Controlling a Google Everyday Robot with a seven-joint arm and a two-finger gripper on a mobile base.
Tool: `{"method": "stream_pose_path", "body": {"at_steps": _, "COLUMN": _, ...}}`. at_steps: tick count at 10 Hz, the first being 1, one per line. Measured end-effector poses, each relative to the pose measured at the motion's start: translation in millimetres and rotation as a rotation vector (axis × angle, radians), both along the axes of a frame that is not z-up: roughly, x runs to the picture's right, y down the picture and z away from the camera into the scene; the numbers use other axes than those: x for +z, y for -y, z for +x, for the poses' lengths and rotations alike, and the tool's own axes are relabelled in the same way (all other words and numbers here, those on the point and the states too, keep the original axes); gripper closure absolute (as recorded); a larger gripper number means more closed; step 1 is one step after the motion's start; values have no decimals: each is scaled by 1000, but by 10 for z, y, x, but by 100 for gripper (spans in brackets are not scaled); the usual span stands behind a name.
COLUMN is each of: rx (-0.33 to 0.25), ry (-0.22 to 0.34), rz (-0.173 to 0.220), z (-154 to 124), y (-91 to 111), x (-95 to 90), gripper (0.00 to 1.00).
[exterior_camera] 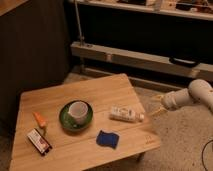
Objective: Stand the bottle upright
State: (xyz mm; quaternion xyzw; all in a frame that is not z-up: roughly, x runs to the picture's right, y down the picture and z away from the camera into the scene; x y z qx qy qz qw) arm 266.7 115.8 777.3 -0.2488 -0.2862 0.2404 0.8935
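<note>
The bottle (125,114), small and white with a faint printed label, lies on its side on the wooden table (90,95), near the right edge, its cap pointing right. My gripper (156,105) hovers just past that edge, a short way right of the cap and not touching it. It is open, with nothing between its pale fingers. The white arm (192,96) reaches in from the right.
A white cup on a green saucer (76,114) stands left of the bottle. A blue cloth piece (107,139) lies near the front edge. At the left are an orange carrot-like item (39,119) and a red-and-white packet (39,141). Metal shelving (140,57) runs behind the table.
</note>
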Motion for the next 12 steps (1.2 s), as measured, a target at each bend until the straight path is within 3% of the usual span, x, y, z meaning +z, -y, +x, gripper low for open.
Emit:
{"method": "stream_pose_path", "body": {"at_steps": 1, "rx": -7, "ry": 3, "rz": 5, "z": -63, "y": -125, "x": -47, "gripper": 35}}
{"method": "stream_pose_path", "body": {"at_steps": 4, "rx": -9, "ry": 4, "rz": 5, "z": -143, "y": -370, "x": 124, "gripper": 35}}
{"method": "stream_pose_path", "body": {"at_steps": 11, "rx": 22, "ry": -29, "rz": -1, "z": -308, "y": -401, "x": 477, "gripper": 35}}
{"method": "stream_pose_path", "body": {"at_steps": 12, "rx": 35, "ry": -33, "rz": -15, "z": -303, "y": -461, "x": 615, "gripper": 35}}
